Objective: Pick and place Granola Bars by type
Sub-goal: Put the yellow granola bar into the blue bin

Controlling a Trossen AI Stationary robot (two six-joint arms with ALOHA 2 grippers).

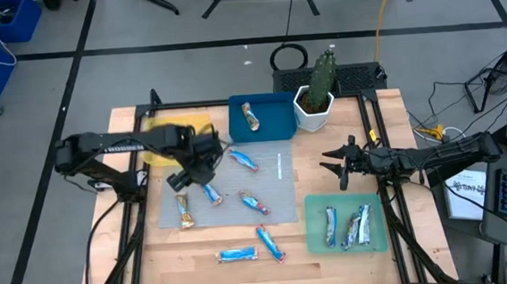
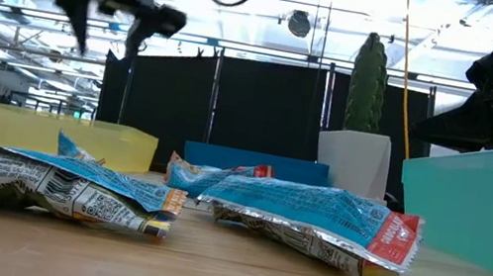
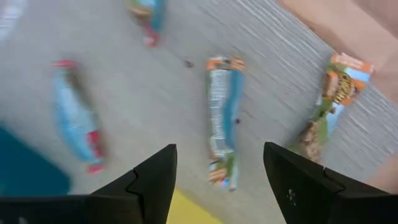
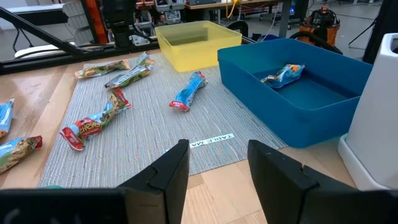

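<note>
Granola bars lie scattered. On the grey mat (image 1: 279, 180) are three blue ones (image 1: 244, 160), (image 1: 212, 194), (image 1: 255, 202) and a brownish one (image 1: 184, 209). Two more (image 1: 237, 254), (image 1: 270, 243) lie on the wood near the front edge. My left gripper (image 1: 193, 177) hangs open above the mat's left part, pointing down. In its wrist view its fingers (image 3: 155, 180) stand either side of a blue-and-silver bar (image 3: 222, 127) well below them. My right gripper (image 4: 217, 168) waits open at the table's right, pointing level across the mat.
A blue tray (image 1: 275, 127) at the back holds one bar (image 1: 251, 117). A green tray (image 1: 318, 236) at the front right holds several bars. A yellow tray (image 1: 190, 124) sits at the back left, partly under my left arm. A potted plant (image 1: 315, 97) stands beside the blue tray.
</note>
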